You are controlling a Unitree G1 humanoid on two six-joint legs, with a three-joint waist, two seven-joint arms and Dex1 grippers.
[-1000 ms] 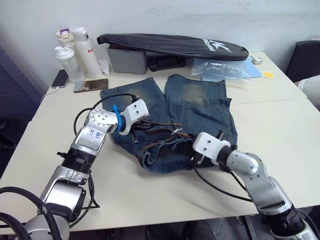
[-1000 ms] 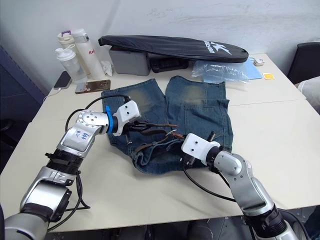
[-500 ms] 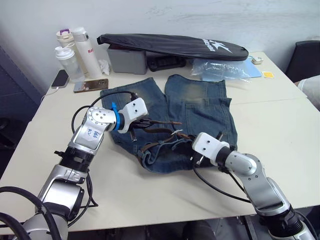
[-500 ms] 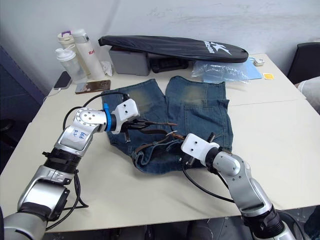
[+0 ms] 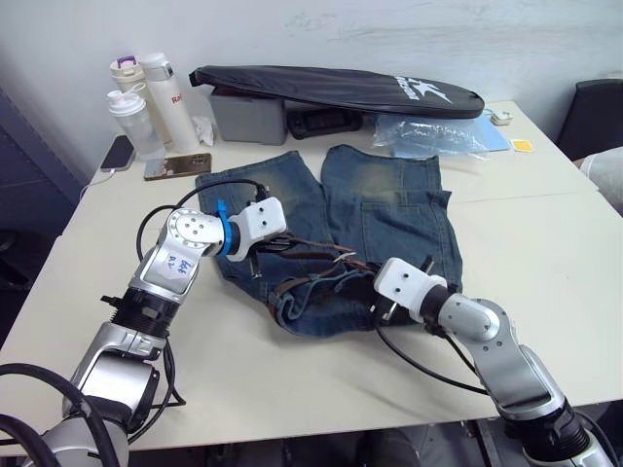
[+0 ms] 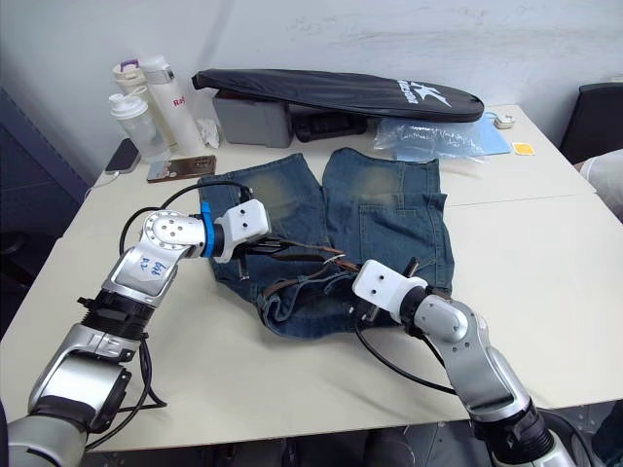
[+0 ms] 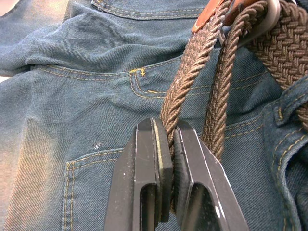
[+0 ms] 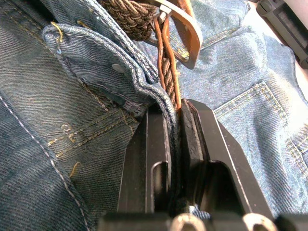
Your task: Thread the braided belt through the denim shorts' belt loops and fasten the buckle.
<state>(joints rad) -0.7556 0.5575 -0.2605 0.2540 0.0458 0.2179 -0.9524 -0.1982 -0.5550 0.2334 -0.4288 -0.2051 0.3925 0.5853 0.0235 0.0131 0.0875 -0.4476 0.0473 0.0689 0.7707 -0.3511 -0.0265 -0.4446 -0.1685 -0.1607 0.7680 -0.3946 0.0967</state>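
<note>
Far left, table edge: water bottles [image 5: 146,102], a phone [image 5: 117,152] and a wallet-like case [image 5: 176,165] stand well clear of the work, upper left of the head view.
Left gripper [image 5: 292,245]: left of centre, its two black fingers [image 7: 144,168] closed on a strand of the braided belt [image 7: 185,91], apparently to hold the free length taut across the waistband.
Braided belt: dark brown, lying in loops over the waistband at the frame's centre, between the two grippers.
Denim shorts [image 5: 389,209]: spread flat at centre, legs pointing to the top of the frame, waistband nearest the robot and bunched where the belt crosses it.
Buckle [image 8: 185,36]: silver frame, resting on the denim just beyond the right gripper's fingertips, the tan leather end running into it; not judged fastened.
Right gripper [image 5: 378,292]: right of centre, at the waistband's lower edge, fingers [image 8: 156,144] pinched together on the waistband's folded edge with the tan strap caught alongside, likely to steady the buckle end.
Belt loops: cannot be told apart in the bunched cloth.
Top of frame: a long black bag [image 5: 336,88] over a grey box [image 5: 248,117]; clear plastic wrap [image 5: 428,136] to its right.
Stage, as judged: threading underway, fastening to come.
</note>
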